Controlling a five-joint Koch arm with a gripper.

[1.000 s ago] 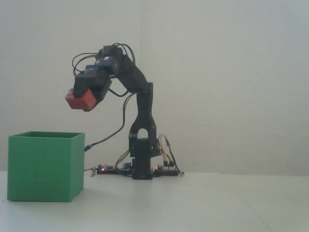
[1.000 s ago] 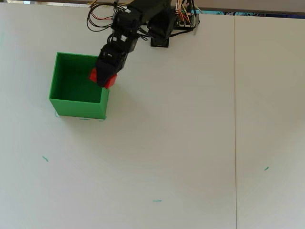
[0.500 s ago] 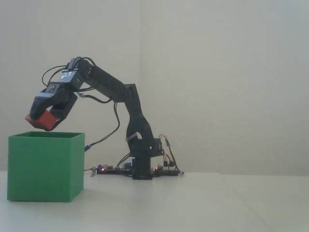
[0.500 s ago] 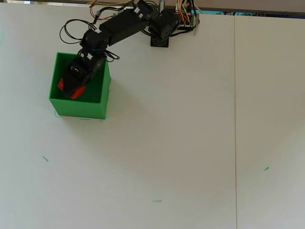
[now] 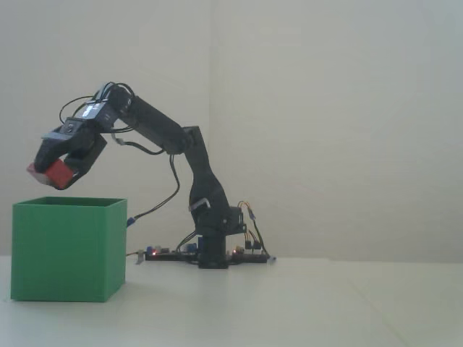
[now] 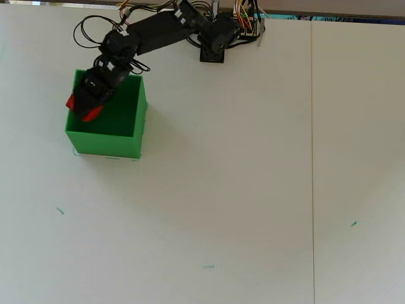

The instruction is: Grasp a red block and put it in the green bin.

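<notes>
The green bin (image 5: 68, 248) stands on the white table (image 5: 289, 311) at the left of the fixed view, open side up, its walls plain and upright. Above the bin's left part hangs the end effector (image 5: 51, 173), tilted downward and closed around the red block (image 5: 51, 172), which shows between the dark jaws and sits clear of the bin's rim, with a gap of wall colour between block and rim. In the overhead view the red block (image 6: 82, 107) lies over the bin's left wall and the inside just beside it, half hidden under the end effector (image 6: 85, 104); the green bin (image 6: 126, 126) shows its hollow interior to the right of the block.

Rightward from the bin, the black arm (image 5: 163, 130) slopes down from the end effector to an upright link and then to its base (image 5: 213, 249), which stands on the table well to the right of the bin. Loose black cables (image 5: 155, 206) loop along the arm, and a small circuit board with wires (image 5: 249, 246) sits just right of the base.
</notes>
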